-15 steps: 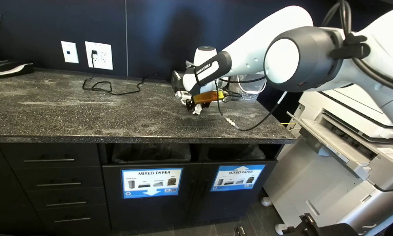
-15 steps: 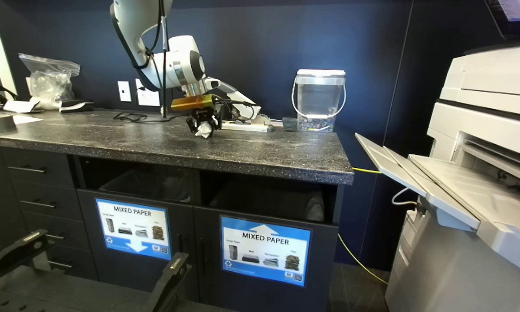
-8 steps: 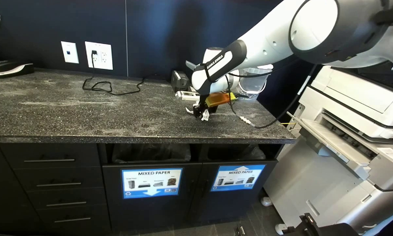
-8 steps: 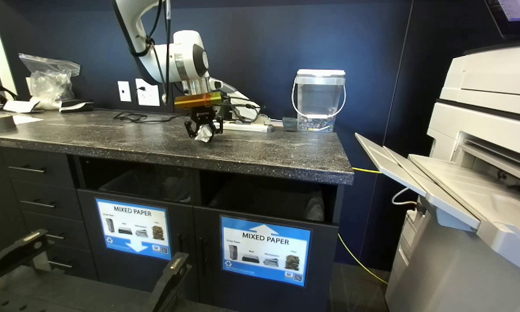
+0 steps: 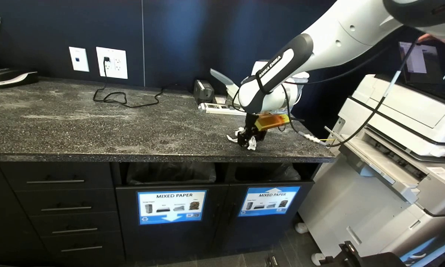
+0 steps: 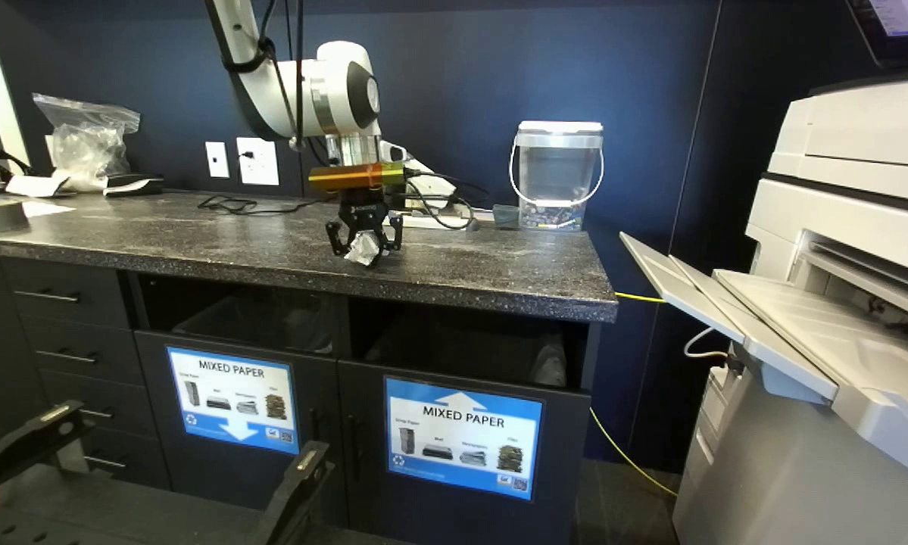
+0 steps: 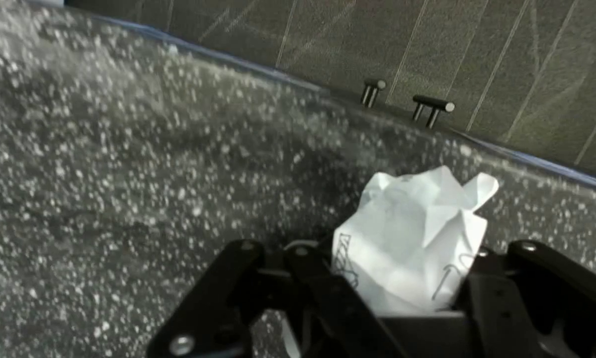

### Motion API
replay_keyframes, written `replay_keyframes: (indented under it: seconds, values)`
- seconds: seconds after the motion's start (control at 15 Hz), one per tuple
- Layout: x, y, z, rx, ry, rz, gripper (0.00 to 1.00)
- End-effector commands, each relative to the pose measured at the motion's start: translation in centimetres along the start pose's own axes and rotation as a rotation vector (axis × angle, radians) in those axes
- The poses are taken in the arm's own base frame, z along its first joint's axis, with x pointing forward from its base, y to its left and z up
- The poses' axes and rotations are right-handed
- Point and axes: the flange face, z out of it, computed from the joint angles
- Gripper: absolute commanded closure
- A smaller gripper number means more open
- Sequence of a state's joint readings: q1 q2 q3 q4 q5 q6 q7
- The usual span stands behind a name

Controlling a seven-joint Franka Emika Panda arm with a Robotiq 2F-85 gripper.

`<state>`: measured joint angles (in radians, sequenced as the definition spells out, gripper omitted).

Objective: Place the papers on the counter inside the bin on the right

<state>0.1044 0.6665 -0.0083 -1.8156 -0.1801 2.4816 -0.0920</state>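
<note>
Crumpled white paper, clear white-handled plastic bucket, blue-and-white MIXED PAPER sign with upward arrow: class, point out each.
Crumpled white paper (image 7: 409, 243): wrist view, on its creased face.
Clear plastic bucket (image 6: 558, 171): in an exterior view, on its front wall.
MIXED PAPER sign with upward arrow (image 6: 463, 439): in an exterior view, on its printed face.

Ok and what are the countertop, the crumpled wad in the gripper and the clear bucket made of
Countertop: perhaps stone or stone-look composite, faint sheen, pale flecks on dark grey.
Crumpled wad: paper, matte white, sharp creases and pen-like marks.
Clear bucket: probably plastic, smooth, judging by see-through walls and white handle.
</note>
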Motion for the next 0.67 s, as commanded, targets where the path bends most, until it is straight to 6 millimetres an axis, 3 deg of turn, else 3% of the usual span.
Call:
replay_keyframes:
  seconds: [0.0,0.2,0.6]
  values:
    - [-6.4,0.3,-0.5,0.026,-0.030,0.015,0.86]
    - [-11.0,0.5,0.1,0.047,-0.063,0.032,0.86]
    - [-22.8,0.2,3.6,0.081,-0.118,0.108,0.86]
